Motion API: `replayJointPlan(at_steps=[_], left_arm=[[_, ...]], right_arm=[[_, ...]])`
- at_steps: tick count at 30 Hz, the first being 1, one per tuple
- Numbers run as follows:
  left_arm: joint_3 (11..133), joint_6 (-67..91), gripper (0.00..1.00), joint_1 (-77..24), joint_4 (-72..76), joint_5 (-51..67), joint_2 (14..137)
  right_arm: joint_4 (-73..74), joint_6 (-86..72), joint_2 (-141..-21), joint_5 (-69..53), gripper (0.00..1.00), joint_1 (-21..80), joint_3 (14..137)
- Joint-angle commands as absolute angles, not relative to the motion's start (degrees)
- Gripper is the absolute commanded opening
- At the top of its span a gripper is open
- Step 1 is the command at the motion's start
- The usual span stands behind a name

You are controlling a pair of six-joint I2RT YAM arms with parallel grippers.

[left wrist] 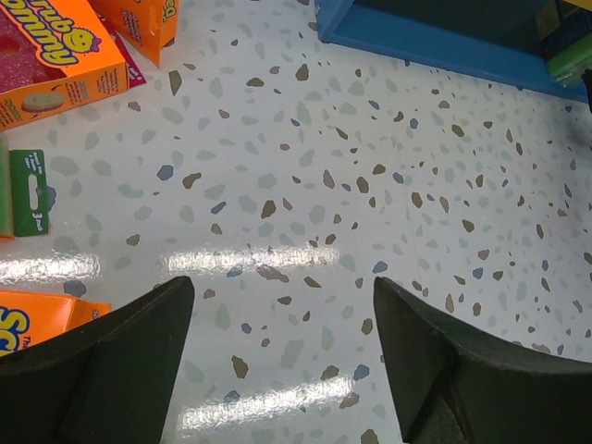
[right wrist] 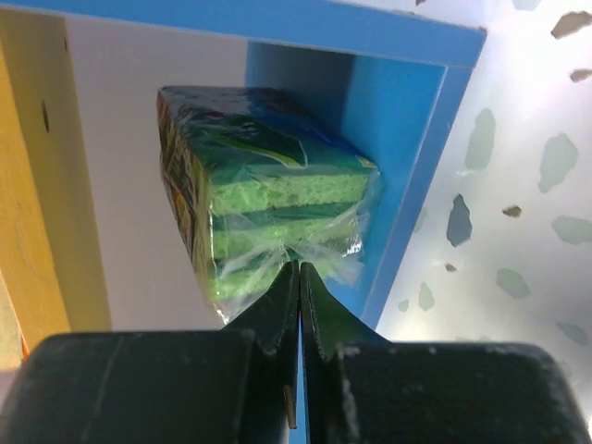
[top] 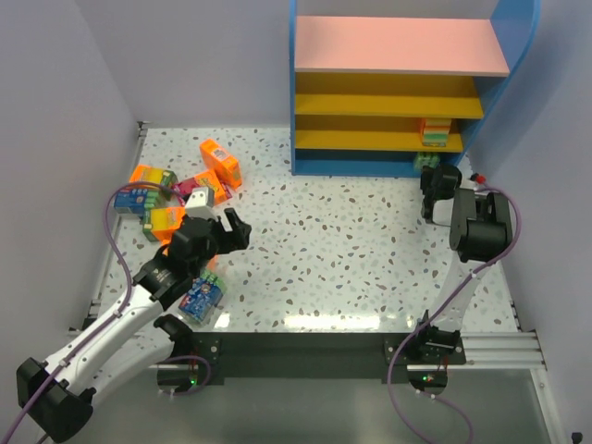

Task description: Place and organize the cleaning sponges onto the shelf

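Cleaning sponges lie in a loose pile at the table's left: an orange pack (top: 220,162), another orange pack (top: 166,220), a blue one (top: 134,197). One more blue pack (top: 202,296) lies under my left arm. My left gripper (top: 236,229) (left wrist: 282,305) is open over bare table, right of the pile, holding nothing. The shelf (top: 398,46) stands at the back right with packs (top: 435,132) on a yellow tier. My right gripper (right wrist: 299,268) (top: 430,176) is shut, its tips against the wrapper of a green sponge pack (right wrist: 277,194) in the shelf's bottom right corner (right wrist: 407,139).
Grey walls close in both sides of the table. In the left wrist view an orange pack (left wrist: 55,55) lies at the upper left, a green tag (left wrist: 28,180) at the left edge, and the shelf's blue base (left wrist: 444,46) at the top right.
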State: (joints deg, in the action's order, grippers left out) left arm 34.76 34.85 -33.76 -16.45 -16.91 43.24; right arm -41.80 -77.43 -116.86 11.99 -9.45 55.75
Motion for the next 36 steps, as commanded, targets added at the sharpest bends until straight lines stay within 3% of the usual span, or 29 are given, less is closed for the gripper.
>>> replayJointPlan(at_steps=[1,4,6,7,8,11,14,20,28,36], left_arm=[[35.2,34.0,0.84,-33.1,-16.6,-19.0,43.2],[35.7,34.5,0.86,-33.2,-18.3,-21.3,43.2],[35.9,34.8,0.89,-33.2,-19.2,-23.1,43.1],[35.9,35.1,0.90,-33.2,-19.9,-23.6,43.1],[36.0,35.4,0.93,-33.1,-20.3,-24.8,43.1],[36.0,35.9,0.97,-33.0,-21.4,-26.2,42.7],[36.4,36.6,0.99,-33.0,-23.0,-27.3,42.8],[37.6,39.3,1.00,-32.8,-30.5,-28.1,44.2],[39.1,45.8,1.00,-32.7,-39.9,-30.5,47.5],[36.5,49.6,1.00,-32.8,-38.9,-27.1,54.0]], right_arm=[[-46.7,-77.8,-114.7,11.0,0.00,-9.8,52.5],[-49.8,-77.1,-109.6,9.9,0.00,-9.9,46.2],[-51.1,-76.0,-105.9,8.7,0.06,-9.9,42.8],[-51.3,-75.6,-102.1,7.8,0.10,-9.9,39.8],[-51.4,-75.2,-100.0,6.4,0.24,-9.8,38.2],[-46.8,-72.9,-90.6,4.0,0.47,-9.8,34.5],[-28.9,-67.8,-81.3,-2.3,0.59,-9.5,35.8],[-7.7,-54.3,-69.5,-12.6,0.69,-3.7,38.3],[1.3,-46.8,-64.4,-14.3,0.90,13.1,36.9],[4.7,-44.7,-61.8,-16.6,0.93,18.8,35.3]])
